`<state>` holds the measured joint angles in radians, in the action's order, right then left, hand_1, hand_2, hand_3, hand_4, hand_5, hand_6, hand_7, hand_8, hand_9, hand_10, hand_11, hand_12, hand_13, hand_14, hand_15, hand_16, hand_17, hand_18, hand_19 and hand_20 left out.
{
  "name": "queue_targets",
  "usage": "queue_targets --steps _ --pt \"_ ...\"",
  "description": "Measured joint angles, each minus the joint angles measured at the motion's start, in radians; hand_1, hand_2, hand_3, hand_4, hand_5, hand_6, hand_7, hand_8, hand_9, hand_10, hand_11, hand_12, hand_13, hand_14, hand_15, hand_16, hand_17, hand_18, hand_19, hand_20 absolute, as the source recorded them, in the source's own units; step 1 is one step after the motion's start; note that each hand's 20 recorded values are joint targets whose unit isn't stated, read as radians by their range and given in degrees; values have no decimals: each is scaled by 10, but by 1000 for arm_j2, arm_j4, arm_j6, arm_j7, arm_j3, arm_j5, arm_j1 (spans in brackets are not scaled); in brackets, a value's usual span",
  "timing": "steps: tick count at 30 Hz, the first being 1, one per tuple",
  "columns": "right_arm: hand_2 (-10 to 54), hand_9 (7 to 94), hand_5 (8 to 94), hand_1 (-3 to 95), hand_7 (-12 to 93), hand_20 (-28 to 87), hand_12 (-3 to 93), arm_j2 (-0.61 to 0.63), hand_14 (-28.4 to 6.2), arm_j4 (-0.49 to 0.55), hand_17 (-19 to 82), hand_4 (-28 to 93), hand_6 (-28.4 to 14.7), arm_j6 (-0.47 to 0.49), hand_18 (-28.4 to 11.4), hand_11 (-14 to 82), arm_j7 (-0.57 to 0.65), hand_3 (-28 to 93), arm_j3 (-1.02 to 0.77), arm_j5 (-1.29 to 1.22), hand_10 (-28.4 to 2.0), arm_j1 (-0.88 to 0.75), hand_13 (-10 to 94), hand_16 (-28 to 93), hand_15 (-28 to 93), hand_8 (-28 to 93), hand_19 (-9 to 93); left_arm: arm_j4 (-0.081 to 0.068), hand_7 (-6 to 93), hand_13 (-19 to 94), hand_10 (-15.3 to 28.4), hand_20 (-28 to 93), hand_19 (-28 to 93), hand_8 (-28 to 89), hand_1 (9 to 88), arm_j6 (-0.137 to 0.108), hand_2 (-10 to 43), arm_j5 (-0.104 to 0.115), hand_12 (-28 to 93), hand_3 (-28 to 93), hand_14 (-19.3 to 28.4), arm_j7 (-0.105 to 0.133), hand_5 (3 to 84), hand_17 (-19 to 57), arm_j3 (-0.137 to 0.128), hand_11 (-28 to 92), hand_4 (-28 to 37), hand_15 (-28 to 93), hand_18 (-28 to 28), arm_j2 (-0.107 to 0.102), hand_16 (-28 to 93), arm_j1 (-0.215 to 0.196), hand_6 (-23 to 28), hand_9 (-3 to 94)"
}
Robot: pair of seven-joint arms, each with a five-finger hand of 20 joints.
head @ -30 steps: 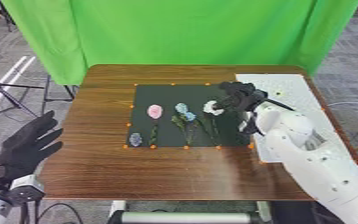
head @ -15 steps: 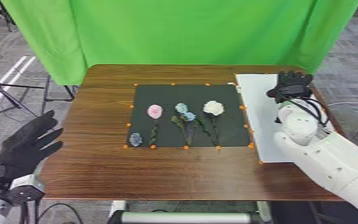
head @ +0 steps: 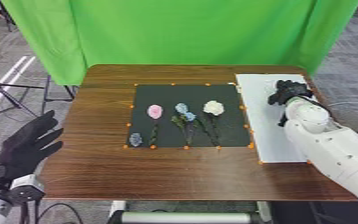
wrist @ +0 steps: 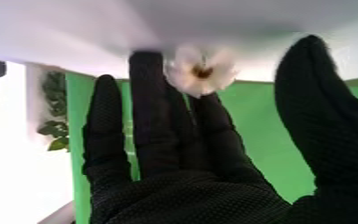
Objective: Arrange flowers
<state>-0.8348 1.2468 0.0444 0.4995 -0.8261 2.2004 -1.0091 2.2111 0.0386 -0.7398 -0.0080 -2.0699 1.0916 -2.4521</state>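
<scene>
My right hand (head: 291, 92) is over the white sheet (head: 273, 142) at the table's right. In the right wrist view, the open hand (wrist: 189, 187) has straight fingers and the thumb apart, with a small white flower (wrist: 220, 64) with a dark centre by the fingertips, against the white surface. On the black mat (head: 167, 91) lie a pink flower (head: 155, 110), light-blue flowers (head: 186, 114), a white flower (head: 214, 107) and a small grey-blue flower (head: 135, 139) at the lower left corner. My left hand (head: 20, 147) is off the table's left side, fingers spread.
Orange markers line the mat and sheet on the brown table (head: 149, 175). A green curtain (head: 202, 32) hangs behind the table. Tripod legs stand on the floor at the left.
My right hand has moved right, from beside the mat's white flower to the white sheet, and then slightly down in the head view. The left hand has kept still.
</scene>
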Motion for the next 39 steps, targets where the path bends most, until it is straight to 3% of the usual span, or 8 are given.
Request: queue_targets --steps 3,7,13,22,26,33,39 --pt "-79 757 594 467 533 460 443 0 -4 -11 293 -281 12 -34 -166 239 -5 802 4 0 -67 5 780 333 437 -18 778 0 186 140 96 89 373 -98 248 0 -4 0 184 695 124 0 229 -128 0 133 -282 165 194 1 62 0 14 191" --pt "-93 839 672 516 530 492 506 5 0 -17 340 -282 21 -155 -174 222 -50 790 30 1 -46 -5 840 318 493 -4 801 0 187 142 96 89 373 -97 248 0 -4 0 183 696 125 0 229 -128 0 134 -283 168 194 1 63 -1 14 191" --pt "-95 859 714 521 500 500 524 22 2 56 358 -283 11 -125 -181 218 -98 801 11 7 -38 -54 858 326 506 -8 809 1 185 143 97 89 373 -97 248 0 -4 0 182 696 125 0 229 -128 0 135 -283 170 193 3 62 -1 14 192" --pt "-95 870 726 520 485 502 530 40 0 371 365 -283 10 -204 -185 207 -117 809 -211 -153 -42 -307 865 332 501 2 814 1 186 145 97 89 374 -98 248 0 -5 -1 182 698 126 2 230 -127 0 137 -283 172 194 6 60 -2 14 193" --pt "-95 871 726 522 480 502 529 1 -1 466 364 -283 8 -196 -185 202 -105 806 -278 -190 -42 -395 863 335 500 7 814 -1 186 146 97 89 374 -98 248 1 -6 -1 181 699 126 0 230 -127 7 137 -283 172 194 7 59 3 14 193" --pt "-95 872 726 523 472 500 519 -51 -2 509 361 -283 7 -116 -185 192 -109 804 -272 -213 -43 -465 861 339 496 5 813 -1 185 146 97 88 374 -98 248 3 -5 -1 180 700 126 0 230 -127 10 137 -283 172 194 6 59 8 13 193" --pt "-95 870 713 517 472 500 512 -63 0 511 353 -283 12 -110 -183 180 -121 802 -242 -197 -45 -482 851 351 491 10 809 -2 187 146 97 88 373 -98 249 4 -4 -1 180 700 126 0 231 -127 9 136 -283 172 194 6 59 8 13 193"
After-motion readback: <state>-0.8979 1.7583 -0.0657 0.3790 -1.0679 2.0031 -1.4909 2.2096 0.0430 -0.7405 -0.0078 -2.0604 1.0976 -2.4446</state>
